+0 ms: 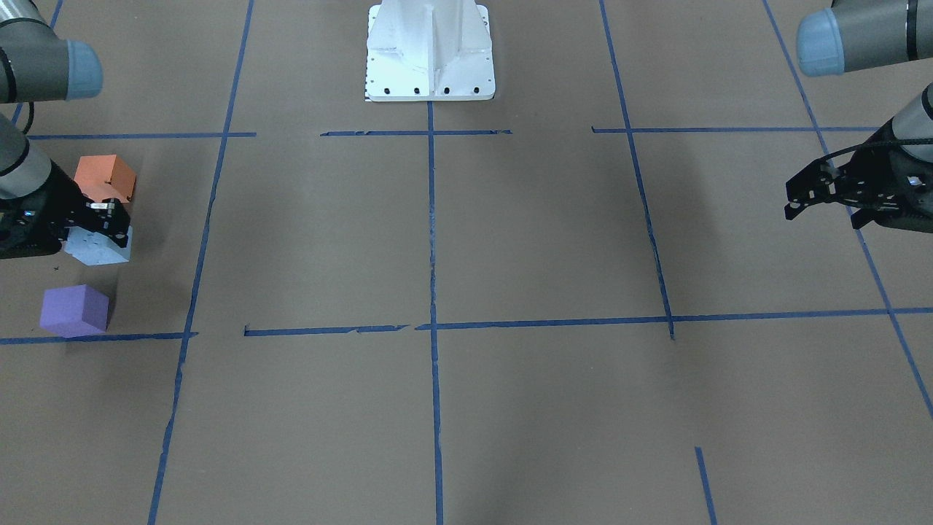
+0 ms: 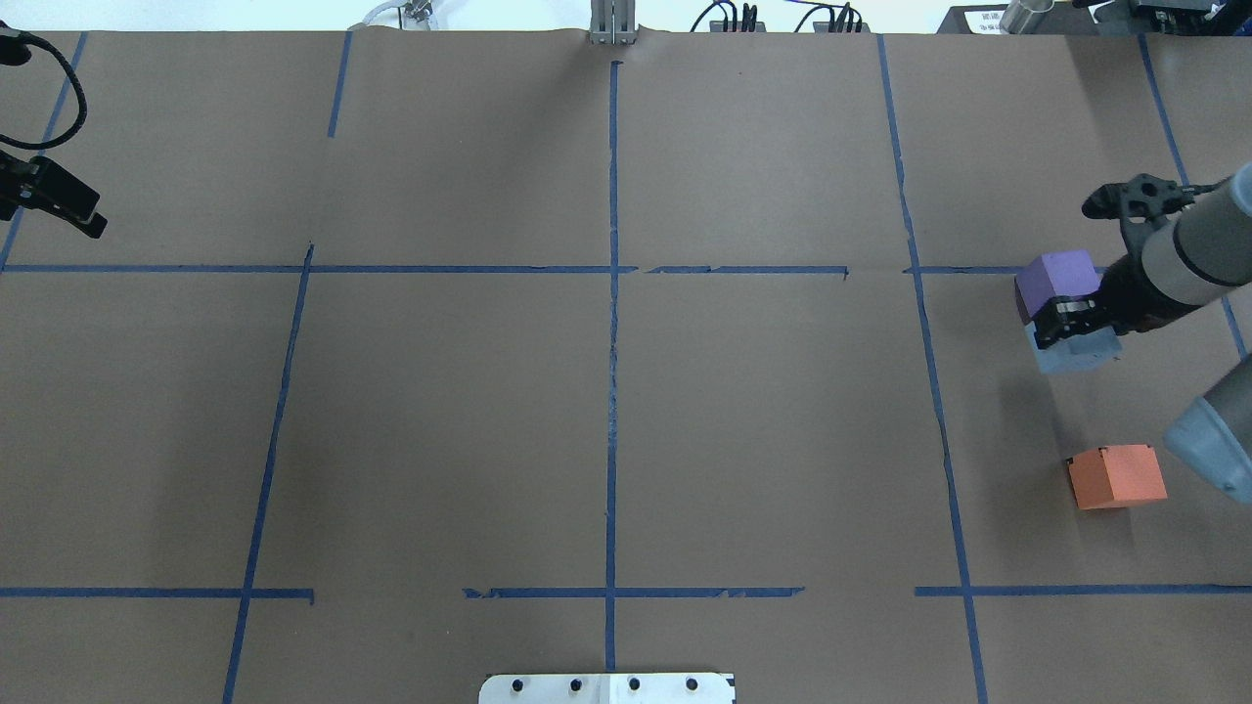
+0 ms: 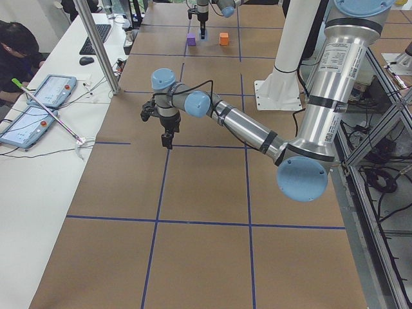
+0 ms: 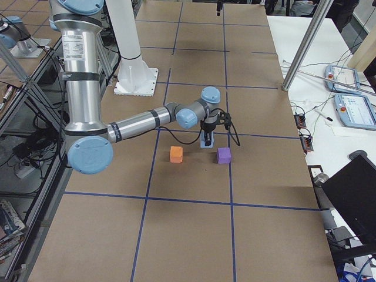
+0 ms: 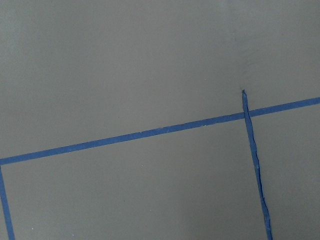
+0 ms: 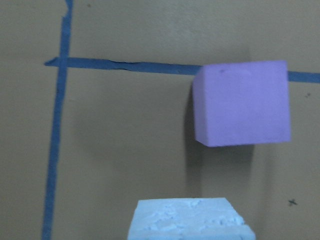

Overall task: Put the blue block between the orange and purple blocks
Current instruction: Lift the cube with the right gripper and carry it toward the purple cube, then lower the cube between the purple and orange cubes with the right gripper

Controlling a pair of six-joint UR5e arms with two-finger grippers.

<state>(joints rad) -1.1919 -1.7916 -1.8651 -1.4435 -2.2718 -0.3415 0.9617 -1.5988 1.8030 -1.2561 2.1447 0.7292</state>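
Front-facing: grips the blue block (image 1: 98, 251) in the right end effector (image 1: 102, 219), fingers closed on it from above, at this view's left edge. Holds it between the orange block (image 1: 106, 177) and the purple block (image 1: 73, 310), well clear of the brown surface (image 1: 510, 240). Hangs the left end effector (image 1: 796, 200) well apart at the opposite edge, above blue tape lines (image 1: 431, 240); it is open.

Overhead: shows the blue block (image 2: 1076, 352) just beside the purple block (image 2: 1056, 279), with the orange block (image 2: 1117, 476) farther off, nearer the robot.

Left side: points the left end effector (image 3: 167, 143) straight down above the surface; leaves the three blocks tiny at the far end.

Right side: sets the blue block (image 4: 207, 144) under the right end effector (image 4: 207, 134), between orange (image 4: 175, 154) and purple (image 4: 224, 155).

Left wrist: looks down on surface and crossing tape lines.

Right wrist: looks down on the blue block's (image 6: 190, 220) pitted top at the bottom edge, with the purple block (image 6: 242, 102) beyond it, apart, by a tape line.
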